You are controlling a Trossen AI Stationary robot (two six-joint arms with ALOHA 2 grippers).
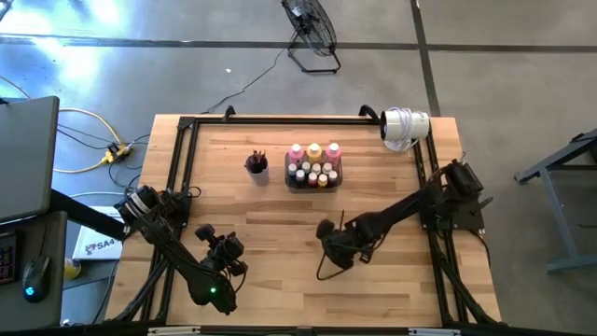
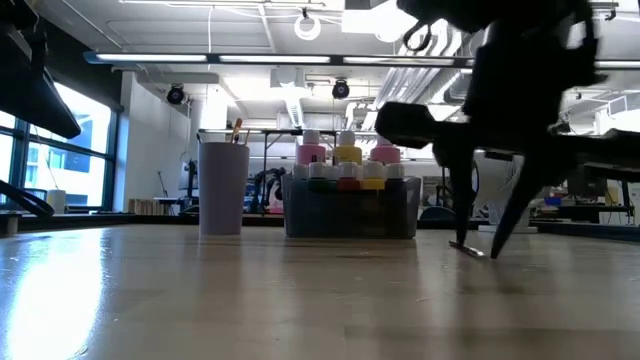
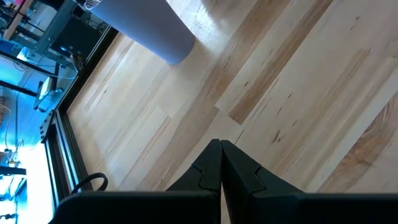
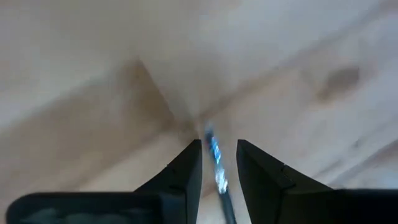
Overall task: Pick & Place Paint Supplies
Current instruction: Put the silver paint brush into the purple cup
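Note:
A thin paintbrush with a shiny blue-silver ferrule lies flat on the wooden table; in the low view its end shows beneath the fingers. My right gripper points down over it, open, one finger on each side of the brush with a narrow gap and no touch that I can see. The paint bottles, pink and yellow-orange with small capped ones, stand in the dark tray. More brushes stand in the purple cup. My left gripper is shut, near the table's near-left.
The purple cup stands just left of the tray, at the table's middle toward the far edge. A white device sits at the far right corner. A black frame runs along the table's edges. Bare wood lies between both grippers.

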